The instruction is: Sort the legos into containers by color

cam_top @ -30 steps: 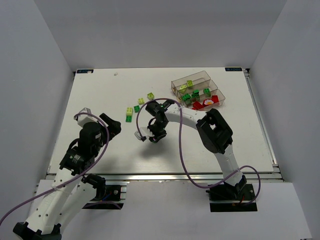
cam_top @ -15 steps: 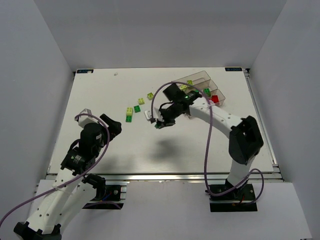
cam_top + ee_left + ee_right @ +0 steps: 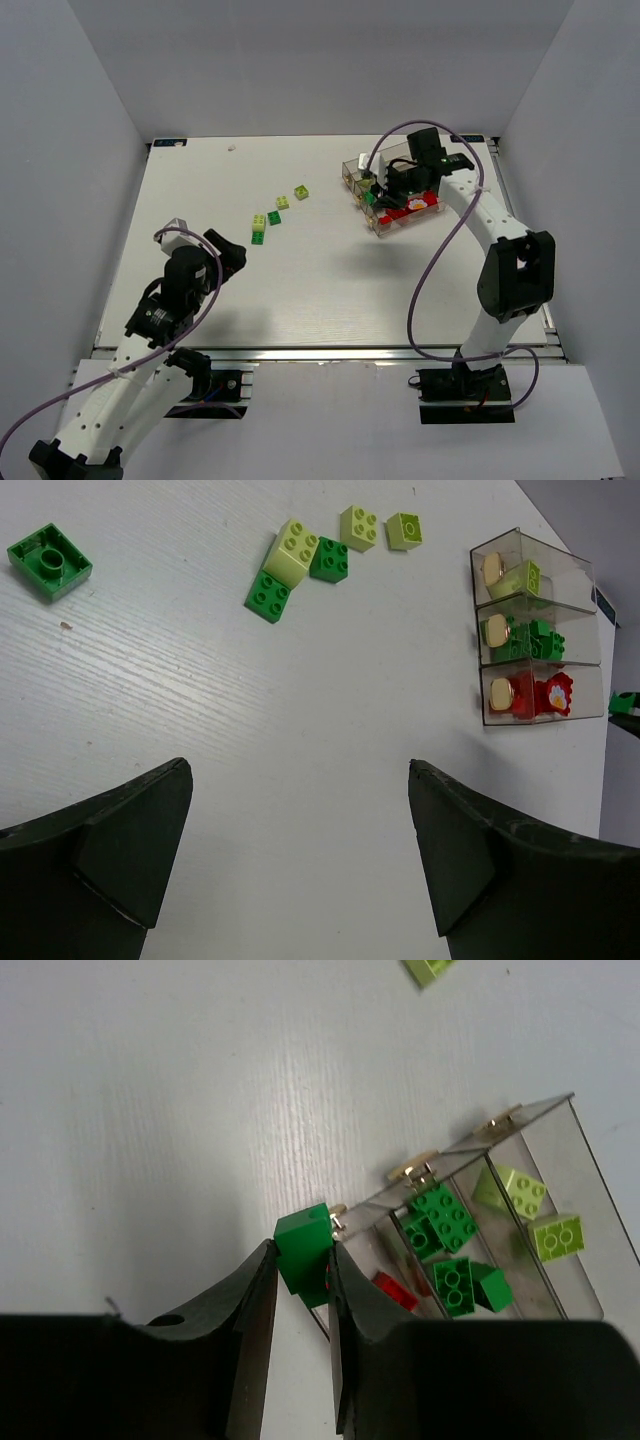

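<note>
so the right gripper (image 3: 300,1260) is clamped on a small dark green studded plastic brick (image 3: 303,1248), one finger on each side, and it's hanging right at the end of the three clear plastic rectangular bins (image 3: 565,580) joined in a row at the far right of the white table (image 3: 300,290). One outer bin has pale yellow-green bricks (image 3: 512,1191), the middle one dark green bricks (image 3: 446,1216), the other outer one red bricks (image 3: 545,695). Can't tell which bin the held brick is actually over. The left gripper (image 3: 300,770) sits near the front left, jaws wide apart, nothing between them. Ahead of it a bunch of loose pale and dark green bricks (image 3: 295,550) lies well apart from the bins, plus one upside-down dark green brick (image 3: 48,560) off on its own
</note>
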Controlling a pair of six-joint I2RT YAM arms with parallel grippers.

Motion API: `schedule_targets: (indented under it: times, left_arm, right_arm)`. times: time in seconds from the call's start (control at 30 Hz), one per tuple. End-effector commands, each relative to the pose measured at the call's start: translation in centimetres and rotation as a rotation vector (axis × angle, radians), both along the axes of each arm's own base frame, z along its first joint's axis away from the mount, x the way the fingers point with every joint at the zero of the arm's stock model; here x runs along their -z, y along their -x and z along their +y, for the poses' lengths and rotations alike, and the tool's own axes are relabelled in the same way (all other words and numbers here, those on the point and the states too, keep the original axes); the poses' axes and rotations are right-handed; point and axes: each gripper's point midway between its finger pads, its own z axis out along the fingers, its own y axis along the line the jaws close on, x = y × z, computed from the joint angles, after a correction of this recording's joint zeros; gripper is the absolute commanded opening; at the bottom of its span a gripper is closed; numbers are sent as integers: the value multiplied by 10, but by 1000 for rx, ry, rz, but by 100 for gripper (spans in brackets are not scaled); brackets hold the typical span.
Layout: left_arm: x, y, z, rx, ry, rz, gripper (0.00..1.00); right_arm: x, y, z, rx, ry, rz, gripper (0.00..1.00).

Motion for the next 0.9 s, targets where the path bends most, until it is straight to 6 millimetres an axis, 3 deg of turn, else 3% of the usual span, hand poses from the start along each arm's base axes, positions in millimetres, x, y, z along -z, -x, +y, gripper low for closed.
schedule_targets:
  times: [0.0,0.13,0.17,0.3,0.67,0.87]
  left_arm:
    - [-2,-2,-5,13,17,-7,98]
    - [-1,0,-3,5,17,-4,98]
    - [-1,0,-3,6,19,-4,98]
    - [0,1,-2,1,24,-2,98]
    - [2,-1,-4,3,25,10,98]
    - [4,-3,-7,11,20,26,98]
  right_arm:
    - [-4,-32,-12,78,-5,-21,0]
    - [-2,-65,-33,195,-33,13,0]
    - [7,-73,-35,213,-29,36,0]
    - [9,-99,-43,285,-48,48,1]
    - [27,-132,-57,409,-42,26,6]
    - [48,-159,-64,455,-4,3,12]
